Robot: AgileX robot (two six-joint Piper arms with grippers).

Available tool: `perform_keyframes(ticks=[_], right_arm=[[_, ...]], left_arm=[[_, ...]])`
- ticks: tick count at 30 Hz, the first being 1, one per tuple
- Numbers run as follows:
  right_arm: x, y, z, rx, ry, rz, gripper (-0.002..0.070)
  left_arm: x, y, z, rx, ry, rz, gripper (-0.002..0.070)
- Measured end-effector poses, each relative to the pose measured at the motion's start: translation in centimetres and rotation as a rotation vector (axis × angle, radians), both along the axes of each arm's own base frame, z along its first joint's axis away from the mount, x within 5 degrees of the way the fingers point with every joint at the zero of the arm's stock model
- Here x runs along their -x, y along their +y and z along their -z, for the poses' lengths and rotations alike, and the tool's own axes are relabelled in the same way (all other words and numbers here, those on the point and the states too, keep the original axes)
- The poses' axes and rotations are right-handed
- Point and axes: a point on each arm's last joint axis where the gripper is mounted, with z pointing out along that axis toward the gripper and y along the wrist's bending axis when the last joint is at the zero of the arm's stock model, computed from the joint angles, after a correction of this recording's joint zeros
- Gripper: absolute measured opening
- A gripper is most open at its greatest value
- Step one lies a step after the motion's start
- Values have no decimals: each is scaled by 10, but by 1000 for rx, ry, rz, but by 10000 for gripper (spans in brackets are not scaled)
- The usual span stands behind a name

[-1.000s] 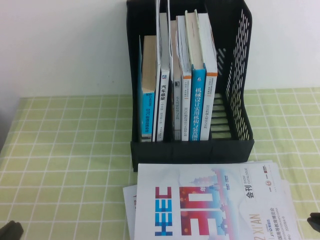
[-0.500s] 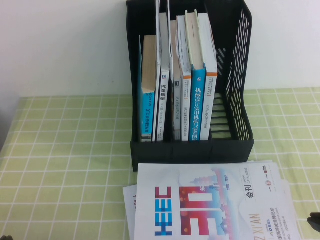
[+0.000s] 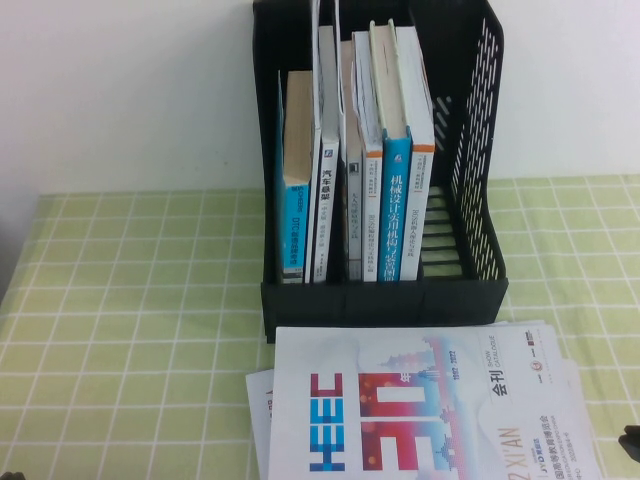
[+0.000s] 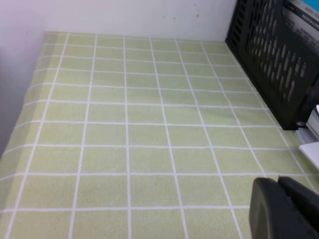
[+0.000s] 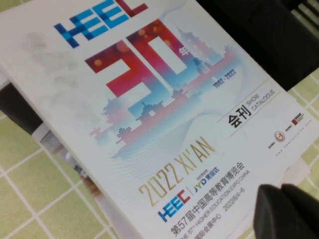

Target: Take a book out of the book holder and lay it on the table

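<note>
The book [image 3: 420,410], a white magazine with blue "HEEC" and pink-red numerals, lies flat on the table [image 3: 130,300] in front of the black book holder [image 3: 385,300]. It fills the right wrist view [image 5: 149,109]. My right gripper [image 5: 280,194] is shut and empty, well above the table near the book's right side; in the high view it is a dark tip at the right edge [image 3: 630,442]. My left gripper [image 4: 277,185] is shut and empty, low over bare cloth [image 4: 124,134] left of the holder [image 4: 274,64].
Several thicker books [image 3: 395,200] stand upright in the holder's slots. Another magazine [image 3: 258,400] lies under the book, its edges showing at the left. A white wall rises behind the table. Open cloth lies left and right of the holder.
My left gripper has drawn back toward the near left corner and almost left the high view. My right gripper has slipped a little lower. The book has not moved.
</note>
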Motion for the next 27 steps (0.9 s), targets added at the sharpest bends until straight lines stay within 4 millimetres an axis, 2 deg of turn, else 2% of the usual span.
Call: perform_keyframes(ticks=[6, 11, 13, 17, 20, 22, 27], right_arm=[[9, -21, -16, -60, -121, 49, -1], [19, -44, -20, -307, -135, 293, -1], [23, -53, -12, -435, -150, 404, -1], [34, -66, 24, -617, -163, 592, -1], [42, -74, 54, -648, -190, 695, -1], [45, -78, 65, -641, -220, 743, -1], [47, -84, 78, -565, -304, 805, -1]], left_arm=[[0, 0, 0, 2, 0, -1, -1], [0, 0, 0, 2, 0, -1, -3], [0, 0, 0, 2, 0, -1, -3], [0, 0, 0, 2, 0, -1, -3], [0, 0, 0, 0, 0, -1, -3], [0, 0, 0, 0, 0, -1, -2], [0, 0, 0, 0, 0, -1, -3]])
